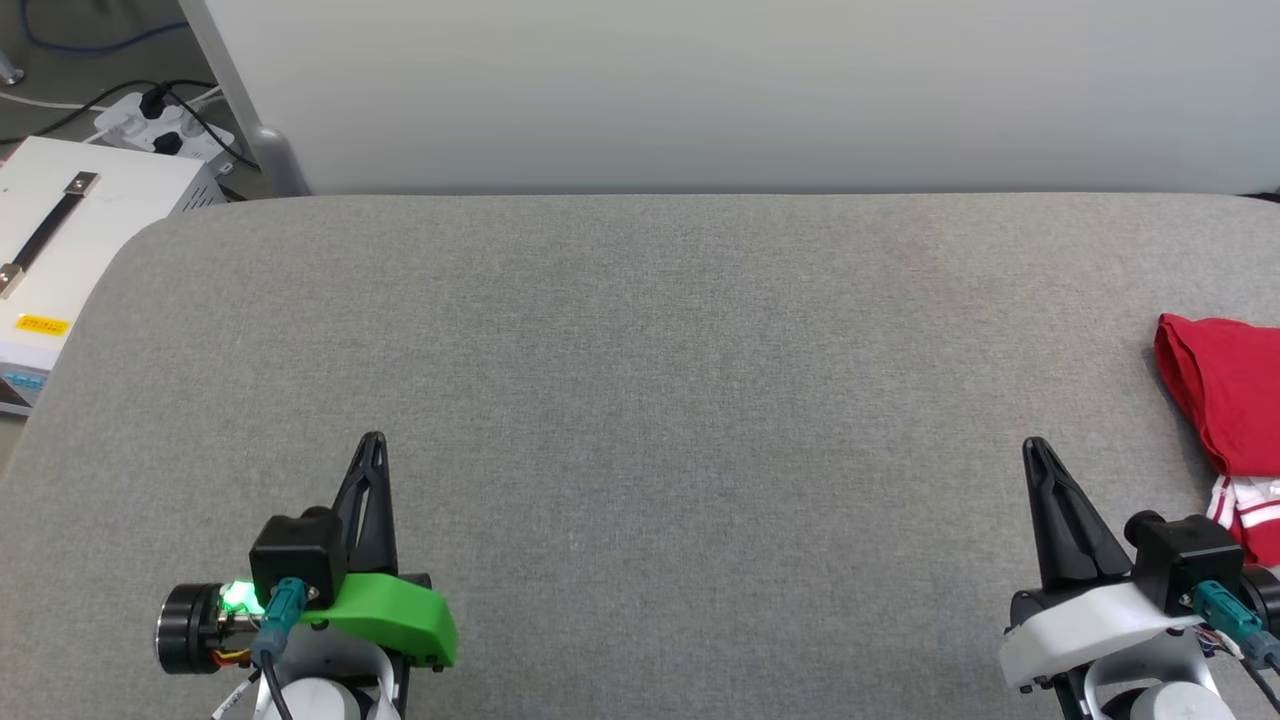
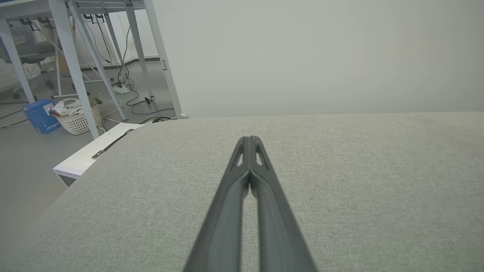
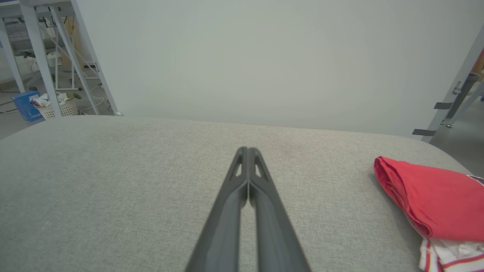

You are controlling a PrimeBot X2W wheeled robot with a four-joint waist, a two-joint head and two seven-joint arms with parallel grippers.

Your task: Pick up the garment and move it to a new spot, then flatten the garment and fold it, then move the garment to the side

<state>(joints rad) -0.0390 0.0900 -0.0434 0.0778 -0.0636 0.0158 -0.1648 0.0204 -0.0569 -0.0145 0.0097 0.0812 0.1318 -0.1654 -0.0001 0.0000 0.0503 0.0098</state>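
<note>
Left pincer (image 1: 372, 445): being held closed, empty.
Right pincer (image 1: 1036, 452): being held closed, empty.
Garment (image 1: 1222, 400): lying folded at the worktop's (image 1: 640, 380) right edge.
Pick-up: probably best done with jaws being opened wide before the red fold is reached.

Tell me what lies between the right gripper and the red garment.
A bare stretch of grey fabric surface, nothing else, lies between the right gripper and the garment; the right wrist view shows it, the head view too.

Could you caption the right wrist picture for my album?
The shut, empty right tool points across a grey fabric surface, the red garment lying to its right.
</note>
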